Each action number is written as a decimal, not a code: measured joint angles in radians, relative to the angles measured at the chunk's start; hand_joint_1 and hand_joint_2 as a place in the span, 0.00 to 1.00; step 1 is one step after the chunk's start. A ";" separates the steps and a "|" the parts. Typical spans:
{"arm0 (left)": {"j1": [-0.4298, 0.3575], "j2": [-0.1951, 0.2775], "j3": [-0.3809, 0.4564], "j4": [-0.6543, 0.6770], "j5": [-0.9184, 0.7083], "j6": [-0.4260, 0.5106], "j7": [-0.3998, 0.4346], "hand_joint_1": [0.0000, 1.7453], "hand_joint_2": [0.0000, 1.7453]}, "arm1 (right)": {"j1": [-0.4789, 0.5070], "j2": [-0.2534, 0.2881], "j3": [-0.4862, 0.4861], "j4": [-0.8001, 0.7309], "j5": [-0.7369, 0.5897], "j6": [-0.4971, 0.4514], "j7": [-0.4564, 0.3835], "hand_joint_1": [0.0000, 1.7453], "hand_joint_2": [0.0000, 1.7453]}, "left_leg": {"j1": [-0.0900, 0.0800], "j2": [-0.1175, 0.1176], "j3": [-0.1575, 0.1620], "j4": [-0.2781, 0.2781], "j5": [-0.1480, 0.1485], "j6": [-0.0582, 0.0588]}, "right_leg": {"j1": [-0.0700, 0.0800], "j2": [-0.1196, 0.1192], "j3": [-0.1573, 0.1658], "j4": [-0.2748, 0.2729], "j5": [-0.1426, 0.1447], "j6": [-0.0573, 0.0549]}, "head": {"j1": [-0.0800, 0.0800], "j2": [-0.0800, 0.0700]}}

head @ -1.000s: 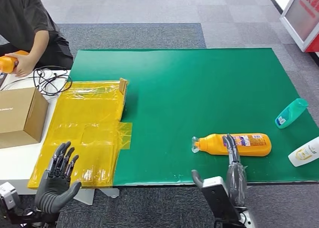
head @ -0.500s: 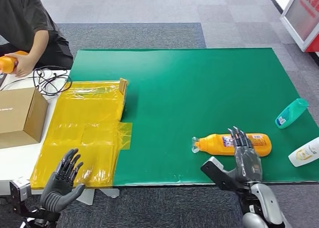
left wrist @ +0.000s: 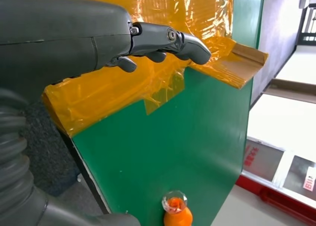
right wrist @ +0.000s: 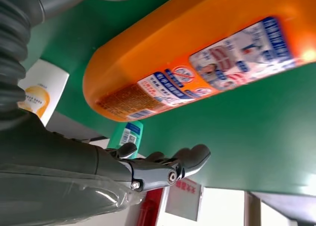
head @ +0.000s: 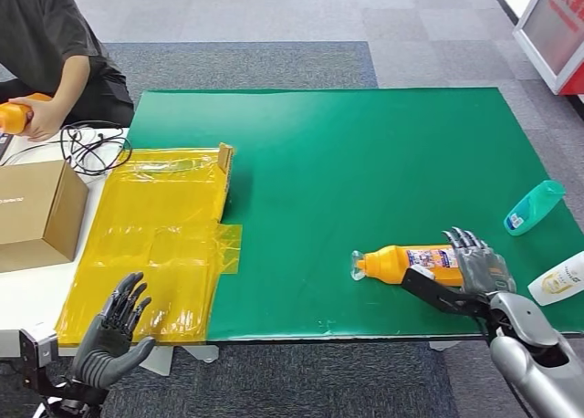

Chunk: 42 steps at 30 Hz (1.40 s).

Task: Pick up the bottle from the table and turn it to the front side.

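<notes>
Three views, taken in turn. Head view: the orange bottle (head: 413, 264) lies on its side on the green mat (head: 330, 162) near the front edge, clear cap toward the robot's left, base toward its right; I have brought the right hand (head: 482, 267) over the base end with its fingers spread and its black wrist-camera mount reaching along the near side, and the body is still below the hand without yet being clasped; I judge this a pre-grasp placement, chosen so that lowering and then closing the hand takes the widest part. The left hand (head: 110, 336) hangs off the front edge beside the yellow film sheet (head: 158, 235), fingers apart and empty; I read it as parked out of the way. A teal bottle (head: 534, 206) and a white bottle (head: 557, 279) lie well apart at the right edge; a cardboard box (head: 37, 213), a cable (head: 93, 149) and a seated person (head: 48, 53) holding an orange object occupy the far left.

Left wrist view: the left hand's fingers (left wrist: 168, 38) are extended and hold nothing; the bottle's cap shows beyond them on the mat.

Right wrist view: the label with its barcode faces this camera, which suggests to me that the printed side still needs turning; the right hand's fingers (right wrist: 168, 169) lie straight, apart from the bottle, with green mat between; the hand is released, not gripping.
</notes>
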<state>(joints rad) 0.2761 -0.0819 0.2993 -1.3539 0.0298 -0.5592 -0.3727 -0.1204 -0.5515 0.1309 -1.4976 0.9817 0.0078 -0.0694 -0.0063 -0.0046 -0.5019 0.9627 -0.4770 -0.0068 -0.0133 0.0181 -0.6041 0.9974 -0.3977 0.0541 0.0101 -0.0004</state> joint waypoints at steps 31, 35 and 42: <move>-0.011 0.025 0.021 0.000 0.001 -0.033 -0.029 0.00 1.00 | -0.370 -0.133 0.284 0.367 -0.237 0.306 -0.043 0.02 1.00 | 0.000 0.000 0.000 0.000 0.000 0.000 | 0.000 0.000 0.000 0.000 0.000 0.000 | 0.000 0.000; -0.011 0.028 0.023 0.000 0.003 -0.033 -0.030 0.00 1.00 | -0.382 -0.133 0.318 0.393 -0.255 0.304 -0.038 0.85 1.00 | 0.000 0.000 0.000 0.000 0.000 0.000 | 0.000 0.000 0.000 0.000 0.000 0.000 | 0.000 0.000; -0.012 0.030 0.025 0.000 0.003 -0.033 -0.036 0.00 1.00 | -0.395 -0.133 0.346 0.411 -0.263 0.282 -0.035 1.00 1.00 | 0.000 0.000 0.000 0.000 0.000 0.000 | 0.000 0.000 0.000 0.000 0.000 0.000 | 0.000 0.000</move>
<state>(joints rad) 0.2644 -0.0520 0.3240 -1.3537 0.0332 -0.5924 -0.4084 -0.5153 -0.6848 0.4765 -1.0862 0.7184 0.2897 -0.1040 -0.0063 -0.0050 -0.5015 0.9628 -0.4767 -0.0065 -0.0133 0.0179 -0.6039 0.9974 -0.3976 0.0543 0.0100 -0.0004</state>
